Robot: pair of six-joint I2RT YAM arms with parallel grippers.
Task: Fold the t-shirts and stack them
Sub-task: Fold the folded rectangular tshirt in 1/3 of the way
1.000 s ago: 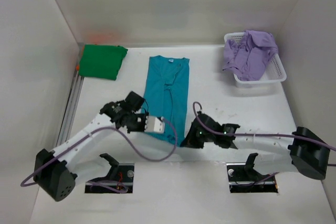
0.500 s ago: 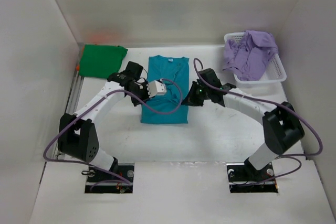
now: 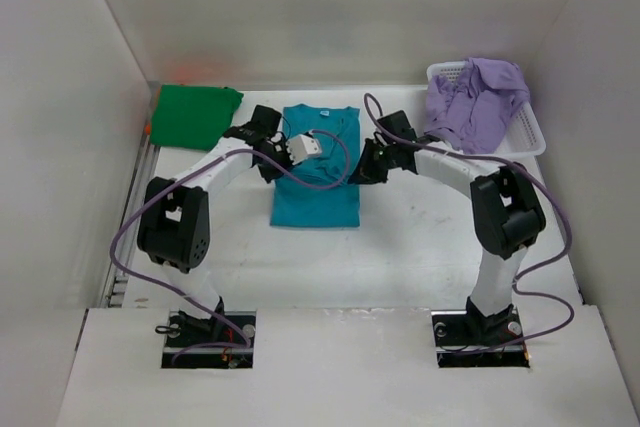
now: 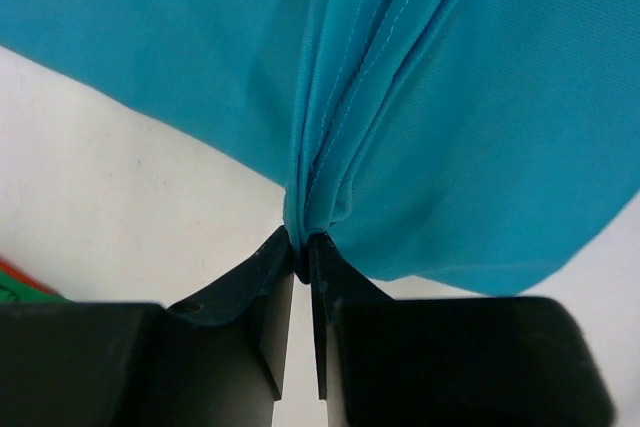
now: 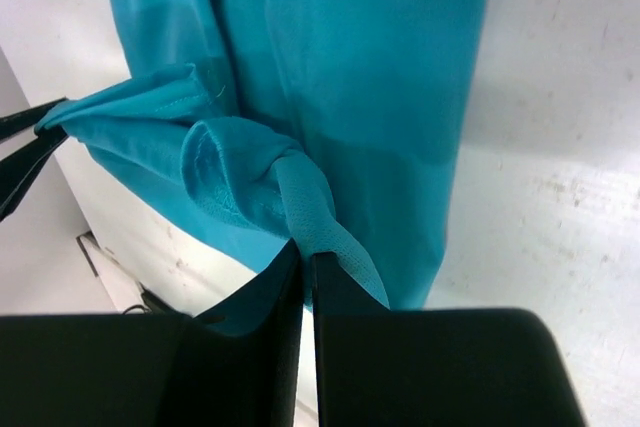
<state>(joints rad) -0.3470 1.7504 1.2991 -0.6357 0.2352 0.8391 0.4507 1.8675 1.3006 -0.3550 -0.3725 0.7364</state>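
Observation:
The teal t-shirt (image 3: pixel 316 182) lies partly folded lengthwise-short at the table's middle back. My left gripper (image 3: pixel 270 159) is shut on its bunched hem at the left side, seen close in the left wrist view (image 4: pixel 300 247). My right gripper (image 3: pixel 366 169) is shut on the hem at the right side, seen in the right wrist view (image 5: pixel 305 252). The dark green t-shirt (image 3: pixel 195 115) lies folded at the back left. The lavender t-shirt (image 3: pixel 472 102) is heaped in the basket. Only a sliver of orange (image 3: pixel 148 129) shows under the green shirt.
A white lattice basket (image 3: pixel 510 147) stands at the back right. White walls close in the left, back and right sides. A metal rail (image 3: pixel 135 202) runs along the left edge.
Both grippers have carried the teal shirt's lower hem from the near side toward the collar, so the long shirt is now folded to well over half its length.

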